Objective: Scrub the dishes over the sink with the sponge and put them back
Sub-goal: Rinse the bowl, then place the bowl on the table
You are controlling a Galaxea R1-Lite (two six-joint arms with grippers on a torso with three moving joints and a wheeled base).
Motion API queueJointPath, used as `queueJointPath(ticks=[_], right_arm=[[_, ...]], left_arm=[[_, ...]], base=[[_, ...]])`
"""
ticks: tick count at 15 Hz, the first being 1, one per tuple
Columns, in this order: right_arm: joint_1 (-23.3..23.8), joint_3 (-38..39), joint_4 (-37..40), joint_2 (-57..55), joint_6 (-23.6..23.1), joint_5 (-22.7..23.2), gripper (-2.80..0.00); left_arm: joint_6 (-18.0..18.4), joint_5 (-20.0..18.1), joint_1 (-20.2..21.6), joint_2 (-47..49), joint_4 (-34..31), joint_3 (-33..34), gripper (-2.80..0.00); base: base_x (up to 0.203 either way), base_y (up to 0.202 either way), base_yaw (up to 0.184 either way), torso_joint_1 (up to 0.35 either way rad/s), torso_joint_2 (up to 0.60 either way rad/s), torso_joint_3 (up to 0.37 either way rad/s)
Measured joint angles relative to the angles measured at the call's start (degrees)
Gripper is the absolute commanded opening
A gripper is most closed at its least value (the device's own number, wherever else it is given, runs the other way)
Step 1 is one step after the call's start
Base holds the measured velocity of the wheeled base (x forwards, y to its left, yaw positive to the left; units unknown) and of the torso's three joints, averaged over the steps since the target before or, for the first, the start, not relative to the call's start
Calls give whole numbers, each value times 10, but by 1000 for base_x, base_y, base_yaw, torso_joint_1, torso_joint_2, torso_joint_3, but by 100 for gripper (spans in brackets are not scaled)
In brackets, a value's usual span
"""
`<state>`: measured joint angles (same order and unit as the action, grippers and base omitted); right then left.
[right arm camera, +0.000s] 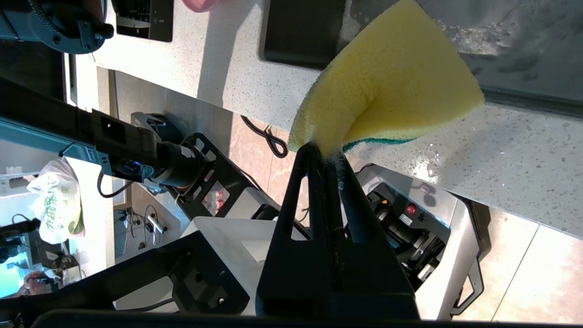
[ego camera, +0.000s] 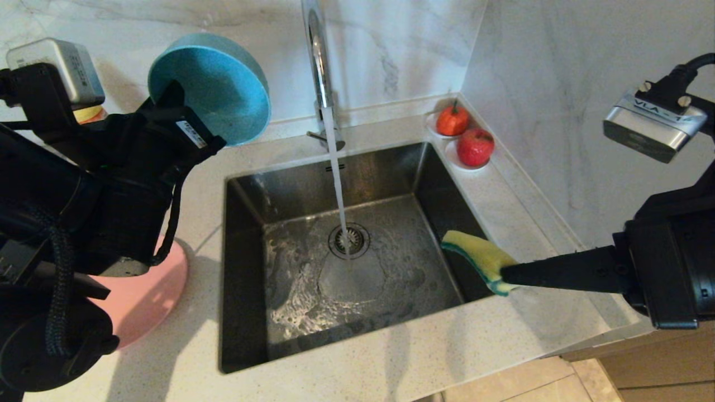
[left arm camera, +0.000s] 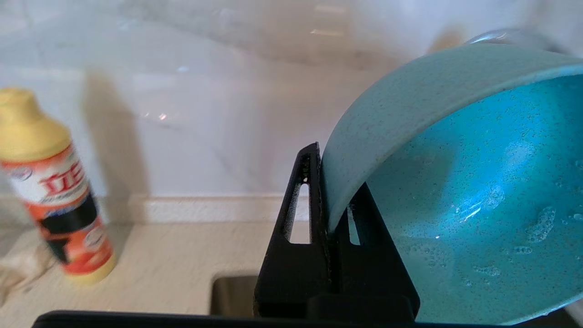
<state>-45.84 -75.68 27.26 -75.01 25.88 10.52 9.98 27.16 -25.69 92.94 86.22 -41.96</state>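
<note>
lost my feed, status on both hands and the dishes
Left hand shut on teal bowl rim, held left of faucet. Right hand shut on sponge at sink edge. Pink plate on counter.

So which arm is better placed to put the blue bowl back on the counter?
Probably left: the left gripper already pinches the teal bowl by its rim above the counter, while the right gripper holds the sponge.
</note>
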Motion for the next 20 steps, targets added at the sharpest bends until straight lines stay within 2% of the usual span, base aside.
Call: queueJointPath(ticks=[3,6,9,11,13,17,19,20], right_arm=[[0,4,0,6,0,-2,-280],[-2,10,2,15,0,-4,-280],[-2,28,0,32,-1,-5,-280],[-2,48,0,45,-4,-5,-280],[1,66,-1,55,-3,-6,-280],[11,96,-1,77,-5,-7,-280],[13,103,-2,85,-5,-7,-280],[14,106,-2,87,-5,-7,-280]], left_arm=[[-18,16,0,-2,-98,1,-280],[-57,31,2,-10,-226,-3,-280],[-99,44,14,-27,-400,-28,-280],[-140,40,31,-49,-549,-73,-280],[-194,10,44,-78,-720,-146,-280],[-293,-111,90,-139,-1084,-332,-280],[-310,-134,132,-167,-1231,-383,-280],[-312,-138,154,-178,-1282,-398,-280]], base=[[0,0,0,0,0,0],[0,0,0,0,0,0],[0,0,0,0,0,0],[0,0,0,0,0,0],[0,0,0,0,0,0],[0,0,0,0,0,0],[0,0,0,0,0,0],[0,0,0,0,0,0]])
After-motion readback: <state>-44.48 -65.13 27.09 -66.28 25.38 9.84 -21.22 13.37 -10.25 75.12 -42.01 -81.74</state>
